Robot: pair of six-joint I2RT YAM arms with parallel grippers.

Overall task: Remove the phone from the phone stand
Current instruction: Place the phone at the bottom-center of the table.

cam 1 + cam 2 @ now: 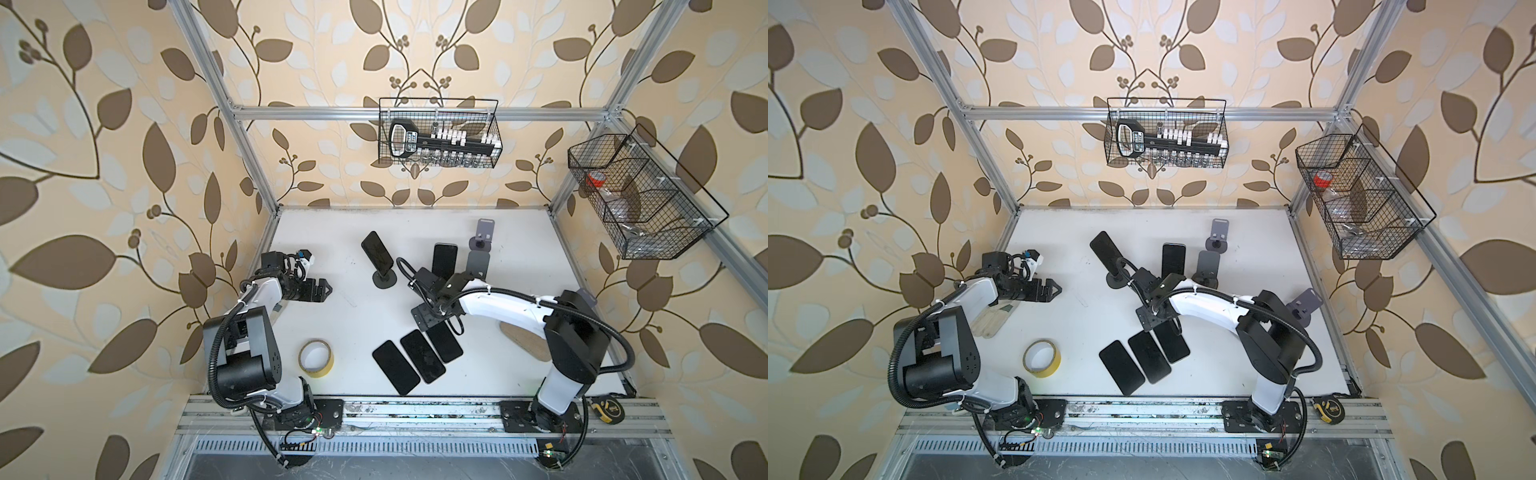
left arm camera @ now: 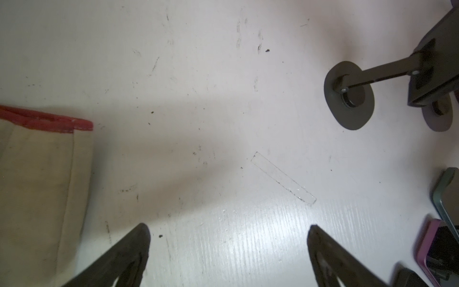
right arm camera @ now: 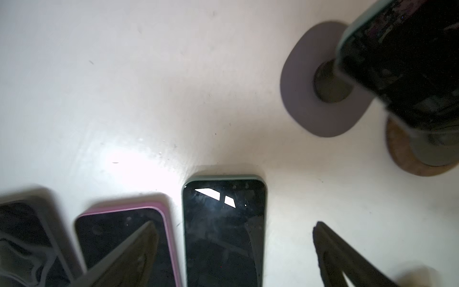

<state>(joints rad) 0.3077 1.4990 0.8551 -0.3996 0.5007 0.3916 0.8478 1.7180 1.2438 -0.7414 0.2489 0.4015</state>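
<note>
In both top views a black phone (image 1: 377, 252) (image 1: 1106, 249) leans on a dark phone stand (image 1: 384, 279) at mid table. A second phone (image 1: 444, 258) (image 3: 402, 62) sits on another stand (image 3: 305, 104) just right of it. Three phones lie flat side by side near the front; the green-cased one (image 1: 446, 341) (image 3: 223, 231) lies on the table below my right gripper (image 1: 427, 321) (image 3: 236, 227). That gripper is open and holds nothing. My left gripper (image 1: 324, 289) (image 2: 228, 236) hovers open over bare table at the left.
Two empty stands (image 1: 484, 232) (image 1: 478, 262) stand at the back right. A pink-cased phone (image 3: 124, 243) lies beside the green one. A yellow tape roll (image 1: 316, 358) sits front left, a cloth glove (image 2: 37, 186) by the left arm. Wire baskets (image 1: 438, 133) (image 1: 640, 195) hang on the walls.
</note>
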